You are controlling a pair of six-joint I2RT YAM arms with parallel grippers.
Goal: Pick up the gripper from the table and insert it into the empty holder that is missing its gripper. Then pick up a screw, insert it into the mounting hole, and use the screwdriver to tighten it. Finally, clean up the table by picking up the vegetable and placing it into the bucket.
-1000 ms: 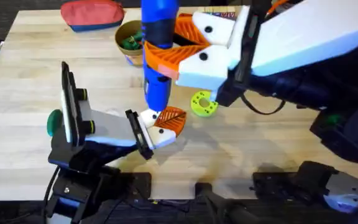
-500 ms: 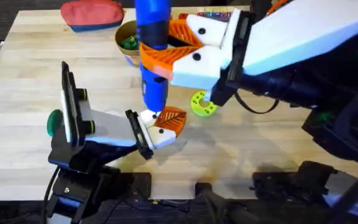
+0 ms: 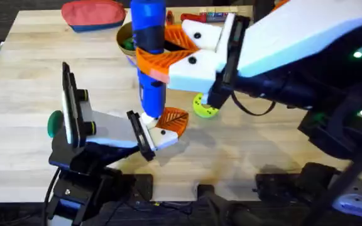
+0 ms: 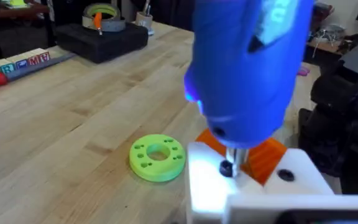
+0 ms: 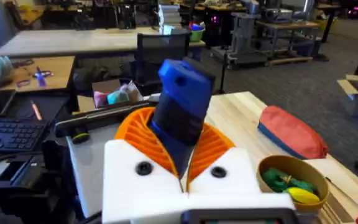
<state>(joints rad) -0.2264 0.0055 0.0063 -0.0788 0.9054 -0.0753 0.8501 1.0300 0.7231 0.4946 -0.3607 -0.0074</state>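
Blue and upright, the screwdriver (image 3: 150, 59) is clamped between the orange pads of your right end effector (image 3: 162, 56), its fingers closed on the barrel. Its narrow tip points down onto the white holder (image 3: 158, 134) of the black claw at the centre of the surface (image 3: 24, 81). From the left wrist you see the bit (image 4: 229, 165) meeting a dark screw head (image 4: 227, 168) on the white block (image 4: 260, 193), with the orange gripper (image 4: 263, 155) seated just behind it. From above, that orange wedge (image 3: 173, 119) sits on top of the holder, touching it.

Your left arm lies low along the near-left part of the surface, and the white block sits at its tip; I cannot tell how its end effector's fingers stand.

A lime-green disc (image 3: 205, 107) lies just beyond the holder, toward the right. The bucket (image 3: 126, 39) stands at the far side behind the screwdriver, with green and yellow vegetables (image 5: 288, 183) inside it. A red pouch (image 3: 93, 14) rests near the far edge, left of the bucket.
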